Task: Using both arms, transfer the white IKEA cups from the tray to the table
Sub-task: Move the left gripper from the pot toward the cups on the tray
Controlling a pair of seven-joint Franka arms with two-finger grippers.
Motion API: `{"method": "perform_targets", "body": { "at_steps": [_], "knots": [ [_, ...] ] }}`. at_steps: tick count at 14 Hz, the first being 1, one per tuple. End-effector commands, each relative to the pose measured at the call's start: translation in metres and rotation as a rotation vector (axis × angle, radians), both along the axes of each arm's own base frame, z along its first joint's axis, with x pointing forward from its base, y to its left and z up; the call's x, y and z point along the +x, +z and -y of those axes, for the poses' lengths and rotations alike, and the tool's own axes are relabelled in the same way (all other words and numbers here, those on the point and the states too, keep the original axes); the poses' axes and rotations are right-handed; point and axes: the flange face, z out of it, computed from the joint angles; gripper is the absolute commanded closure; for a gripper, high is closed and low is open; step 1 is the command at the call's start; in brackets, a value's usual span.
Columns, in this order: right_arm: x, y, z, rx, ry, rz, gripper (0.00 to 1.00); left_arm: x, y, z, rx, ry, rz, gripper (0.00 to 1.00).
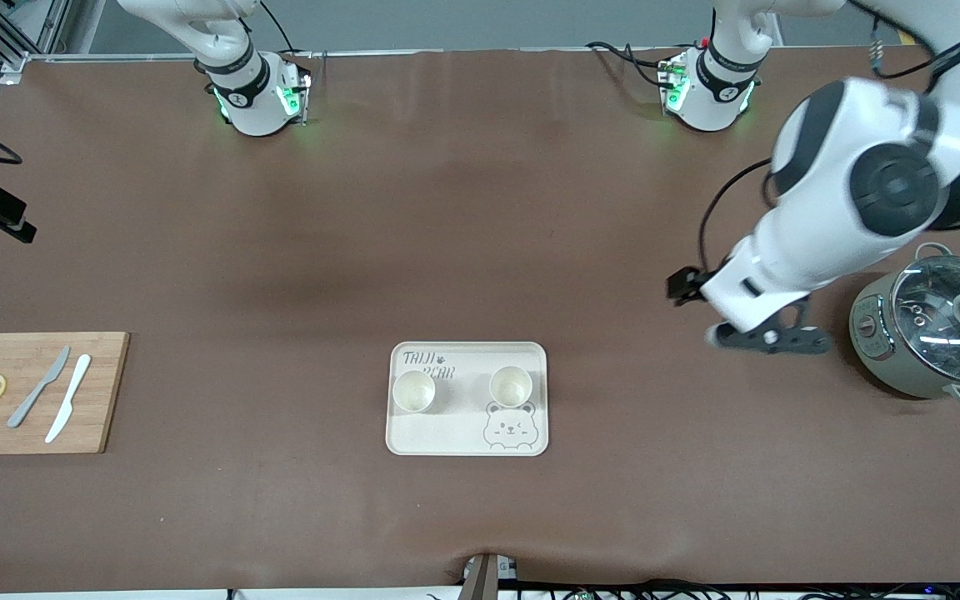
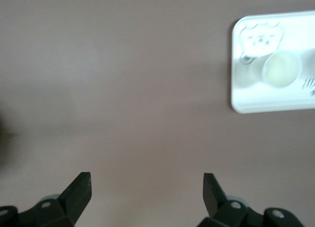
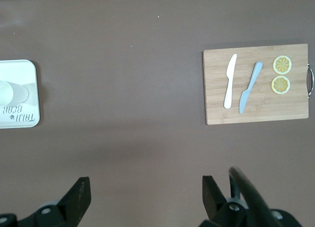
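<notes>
With both white IKEA cups (image 1: pixel 413 392) upright on the tray (image 1: pixel 467 442), the empty, wide-jawed left gripper (image 1: pixel 767 337), at the tray's two o'clock, should centre over the nearer cup (image 1: pixel 510 386); the right gripper (image 3: pixel 145 195), equally wide, waits over bare table (image 1: pixel 280 517).

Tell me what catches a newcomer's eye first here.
The tray with its bear face, mid-table, holds two white cups side by side. The left gripper hangs open over bare table between tray and pot. A cutting board lies at the right arm's end.
</notes>
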Motion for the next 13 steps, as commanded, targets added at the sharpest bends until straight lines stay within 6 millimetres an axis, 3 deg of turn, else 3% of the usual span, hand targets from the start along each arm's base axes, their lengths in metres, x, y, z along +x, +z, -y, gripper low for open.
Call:
{"method": "perform_targets", "body": {
  "at_steps": [1,6,8,10,13],
  "knots": [
    [0.009,-0.001,-0.005,0.012,0.018,0.012,0.00,0.012,-0.034,0.040,-0.026,0.040,-0.006,0.00],
    [0.038,-0.042,-0.028,0.007,0.093,-0.013,0.00,0.005,-0.119,0.130,-0.123,0.155,-0.016,0.00],
    [0.047,-0.065,-0.037,0.006,0.110,-0.051,0.00,0.001,-0.139,0.145,-0.122,0.166,-0.020,0.00],
    [0.062,-0.104,-0.038,0.010,0.108,-0.112,0.00,-0.004,-0.156,0.158,-0.118,0.153,-0.021,0.00],
    [0.076,-0.144,-0.047,0.012,0.111,-0.174,0.00,0.002,-0.185,0.172,-0.145,0.142,0.043,0.00]
  ]
}}
